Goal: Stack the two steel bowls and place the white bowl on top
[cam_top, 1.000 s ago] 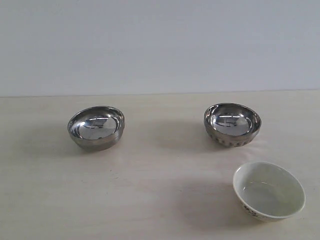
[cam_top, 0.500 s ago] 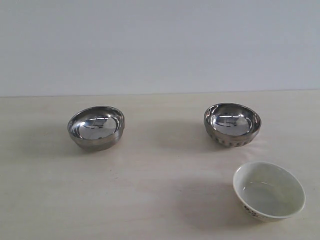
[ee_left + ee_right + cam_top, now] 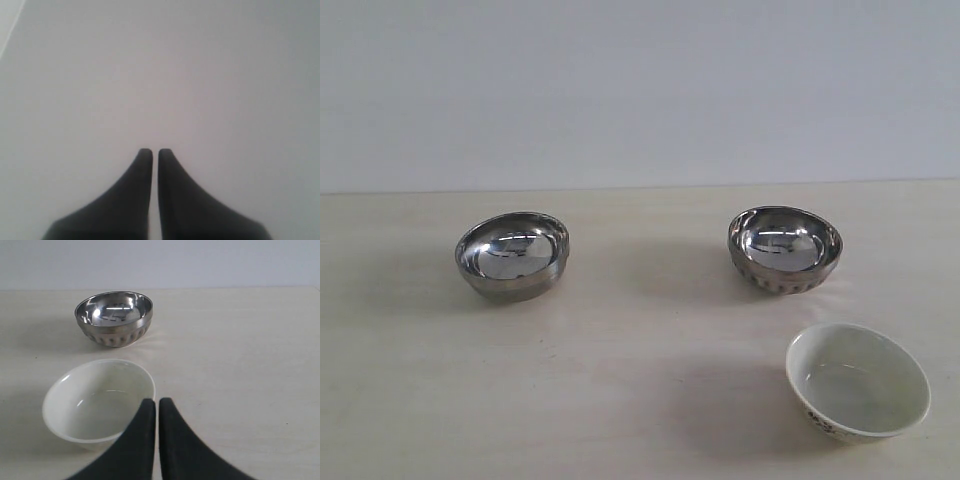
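right tool (image 3: 157, 402): fingers pressed together, nothing between them. white bowl (image 3: 99, 400) sits just beside the tips. One finger hides part of its rim, so contact or a gap, can't tell. ribbed bowl (image 3: 114, 317) is further out past the white bowl, well apart from the tool. left tool (image 3: 151, 152): fingers together too, holding nothing. Its camera shows only a plain pale surface, so its place relative to the bowls can't be told. Exterior view, clock centred on the desk (image 3: 640, 420), 12 toward the wall (image 3: 640, 90): smooth bowl (image 3: 512, 255) at 10, ribbed bowl at 2, white bowl at 4-5. All three upright, mouths up, none touching. The steel pair are level with each other and well apart, with a wide bare strip of desk between them. white bowl is near the ribbed one, on its 5 side, with a clear gap. Desk's far edge meets the wall behind the steel bowls, with some bare margin there. Most free room is at 6 to 9. white bowl is close to that view's lower right border.
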